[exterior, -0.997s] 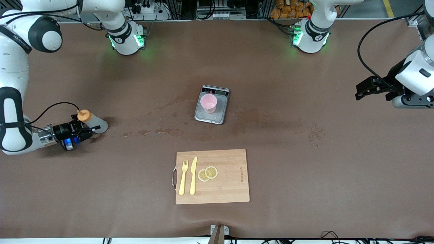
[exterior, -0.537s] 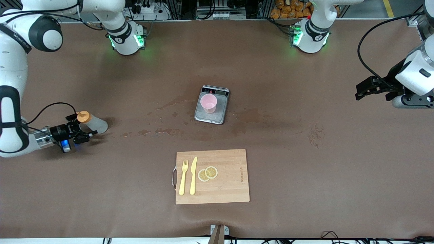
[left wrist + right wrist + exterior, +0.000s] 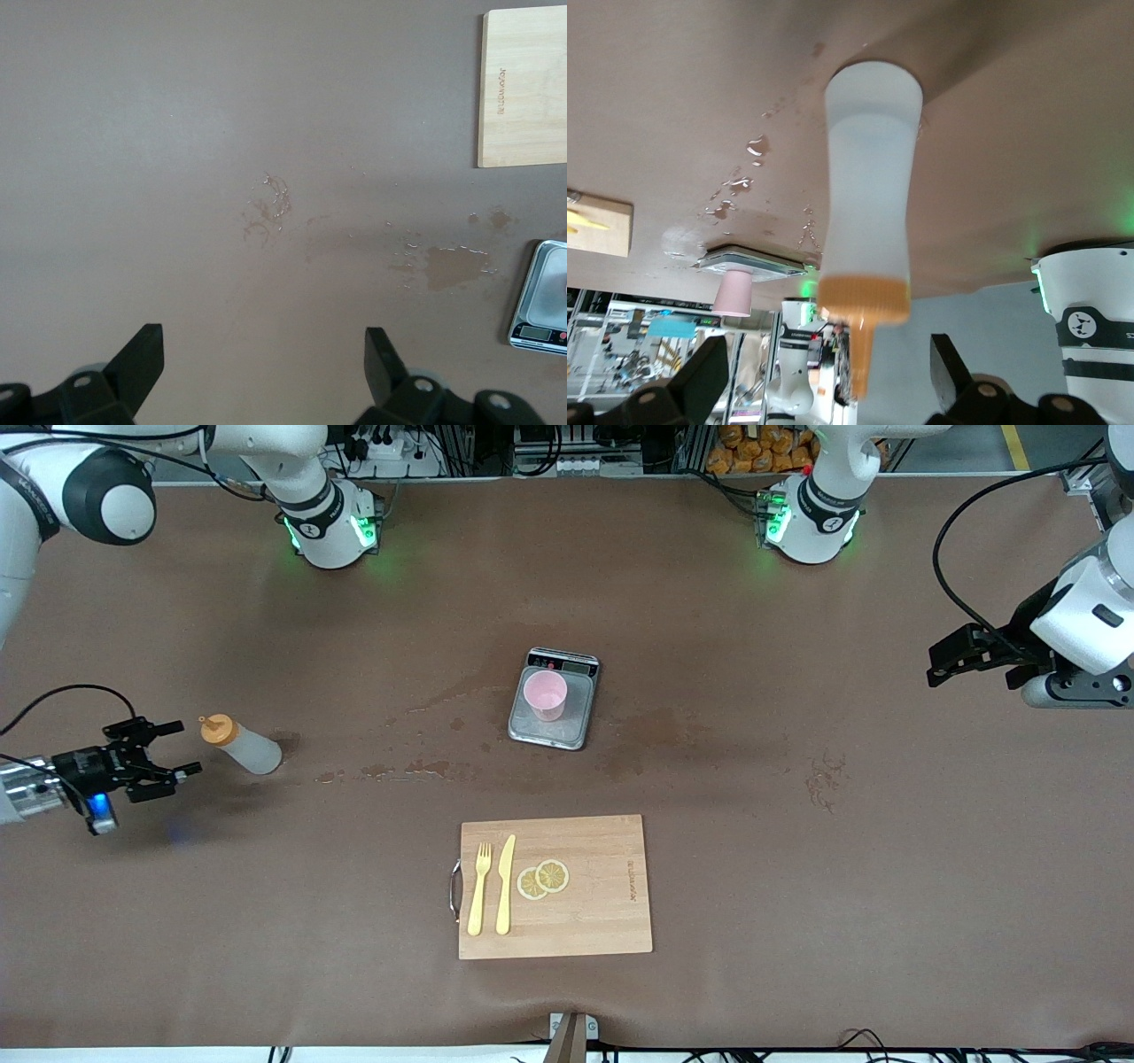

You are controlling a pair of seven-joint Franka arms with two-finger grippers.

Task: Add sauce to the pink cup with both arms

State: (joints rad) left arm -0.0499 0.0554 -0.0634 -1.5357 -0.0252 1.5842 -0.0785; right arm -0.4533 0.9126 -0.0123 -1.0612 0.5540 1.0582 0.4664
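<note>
Bottle (image 3: 241, 746) stands free at mid-left of the frame, just beside the right tool (image 3: 164, 749), whose fingers gape apart. Cup (image 3: 544, 694) sits on the scale (image 3: 554, 726), centre frame. Left tool (image 3: 941, 664) waits at the right edge, fingers apart, seemingly above the counter (image 3: 797, 886).

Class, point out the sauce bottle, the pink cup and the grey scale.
sauce bottle (image 3: 250, 749), front view, translucent body.
pink cup (image 3: 544, 694), front view, inside of its mouth.
grey scale (image 3: 563, 730), front view, bare platform nearer the camera.

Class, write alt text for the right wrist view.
A whitish squeeze bottle with an orange nozzle stands on the brown table before the open right gripper. Farther off, a pink cup sits on a grey scale.
</note>
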